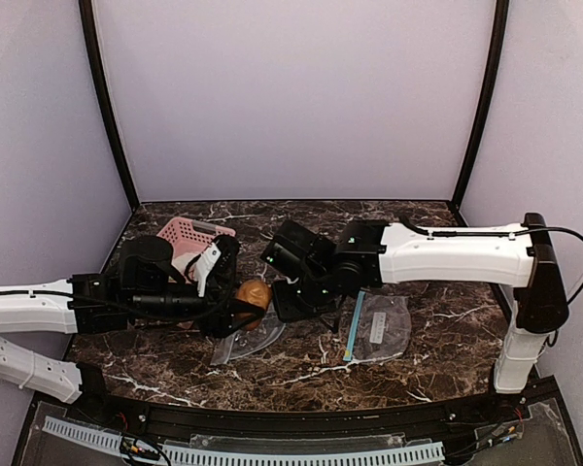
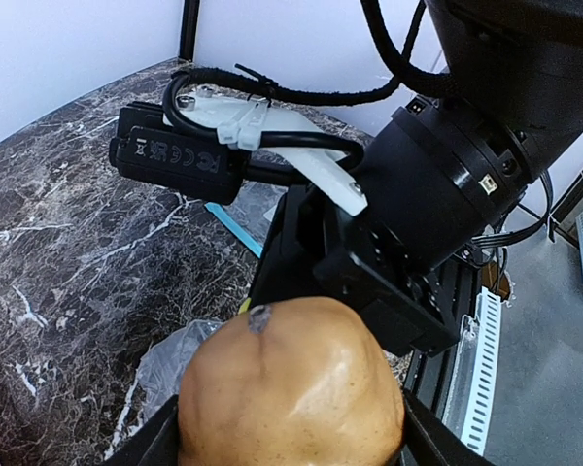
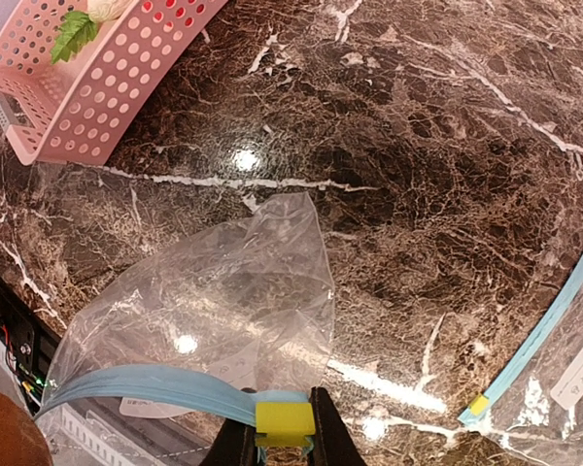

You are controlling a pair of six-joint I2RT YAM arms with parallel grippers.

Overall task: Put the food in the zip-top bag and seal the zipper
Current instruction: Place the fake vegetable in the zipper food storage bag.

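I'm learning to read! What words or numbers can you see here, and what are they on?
No text here can be read for sure.
Black box: tiny white marks in a row, too small to read.
Zip-top bag: faint white print, too blurred.
Second bag: white label, too blurred.
Bun, pink basket: no writing shows.

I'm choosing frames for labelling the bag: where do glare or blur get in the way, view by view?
Right wrist: bright spots on the marble table and the clear bag, otherwise sharp. Left wrist: the bun looms close with a sheen, hiding most of the bag. Top external: even light, no glare, low contrast on dark marble.
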